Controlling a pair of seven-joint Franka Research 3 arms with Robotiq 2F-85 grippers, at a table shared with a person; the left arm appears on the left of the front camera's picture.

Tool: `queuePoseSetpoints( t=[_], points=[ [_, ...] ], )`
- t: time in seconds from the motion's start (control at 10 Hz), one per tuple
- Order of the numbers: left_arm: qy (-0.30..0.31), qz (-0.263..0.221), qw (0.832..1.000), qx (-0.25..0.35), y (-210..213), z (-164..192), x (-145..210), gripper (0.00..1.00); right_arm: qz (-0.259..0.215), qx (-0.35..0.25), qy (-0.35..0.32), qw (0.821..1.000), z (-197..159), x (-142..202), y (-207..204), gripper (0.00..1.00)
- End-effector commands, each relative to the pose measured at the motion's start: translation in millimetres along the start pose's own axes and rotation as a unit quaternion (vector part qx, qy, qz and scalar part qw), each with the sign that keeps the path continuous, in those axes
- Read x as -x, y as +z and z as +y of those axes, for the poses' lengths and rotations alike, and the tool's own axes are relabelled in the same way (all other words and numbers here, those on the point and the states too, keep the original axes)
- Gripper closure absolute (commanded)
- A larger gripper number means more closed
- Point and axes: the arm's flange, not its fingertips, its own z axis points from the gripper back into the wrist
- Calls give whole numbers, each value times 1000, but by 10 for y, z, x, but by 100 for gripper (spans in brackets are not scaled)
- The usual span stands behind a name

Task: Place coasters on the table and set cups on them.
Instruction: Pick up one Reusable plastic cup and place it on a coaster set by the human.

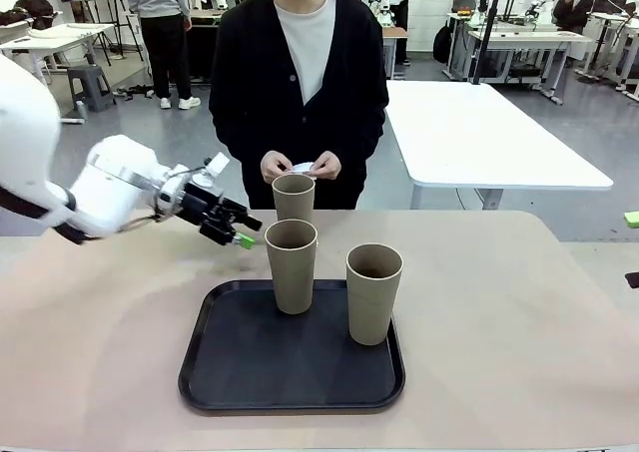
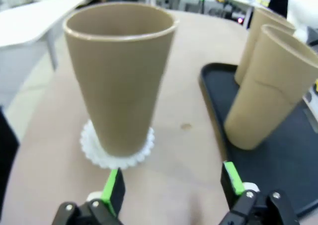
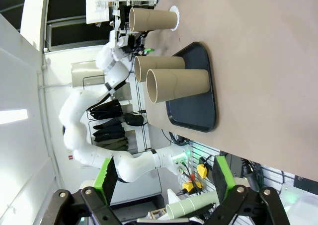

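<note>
A tan cup [image 1: 294,197] stands on the table [image 1: 499,302] just beyond the black tray [image 1: 250,372]. In the left wrist view this cup [image 2: 119,81] rests upright on a white scalloped coaster [image 2: 117,149]. My left gripper [image 1: 243,235] hangs open just left of it, and its green pads [image 2: 113,185] are apart from the cup. Two more cups [image 1: 291,264] [image 1: 373,292] stand on the tray. The person's hands hold another white coaster [image 1: 303,167] at the far edge. My right gripper [image 3: 165,178] is open and holds nothing, far from the cups [image 3: 176,85].
The tray's raised rim [image 2: 211,106] lies close in front of the cup on the coaster. The person stands at the far side of the table. Bare tabletop spreads to the right of the tray [image 1: 519,332]. A white table [image 1: 479,133] stands behind.
</note>
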Motion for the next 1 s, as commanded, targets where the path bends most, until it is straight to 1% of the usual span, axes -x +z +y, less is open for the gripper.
queuePoseSetpoints(
  t=[0.0, 0.1, 0.2, 0.3, 0.4, 0.5, 0.6, 0.7, 0.8, 0.9],
  points=[
    [22, 90, 995, -23, 457, -657, -546, 0, -1, -9, 3, 1000, 3, -15, 3, 0],
    [31, 147, 988, -27, 655, -926, -879, 0, -1, -9, 3, 1000, 3, -15, 3, 0],
    [53, 227, 972, -1, 692, -1146, -1286, 0, -1, -9, 3, 1000, 3, -15, 3, 0],
    [70, 287, 955, 21, 651, -1276, -1644, 0, -1, -9, 3, 1000, 3, -15, 3, 0],
    [76, 348, 934, 28, 582, -1344, -1947, 0, -1, -9, 3, 1000, 3, -15, 3, 0],
    [87, 390, 916, 27, 503, -1353, -2206, 0, -1, -9, 3, 1000, 3, -15, 3, 0],
    [101, 417, 903, 12, 356, -1307, -2418, 0, -1, -9, 3, 1000, 3, -15, 3, 0],
    [118, 433, 893, -4, 303, -1238, -2581, 0, -1, -9, 3, 1000, 3, -15, 3, 0],
    [145, 438, 886, -46, 275, -1167, -2703, 0, -1, -9, 3, 1000, 3, -15, 3, 0],
    [153, 437, 882, -92, 288, -1087, -2791, 0, -1, -9, 3, 1000, 3, -15, 3, 0]
  ],
)
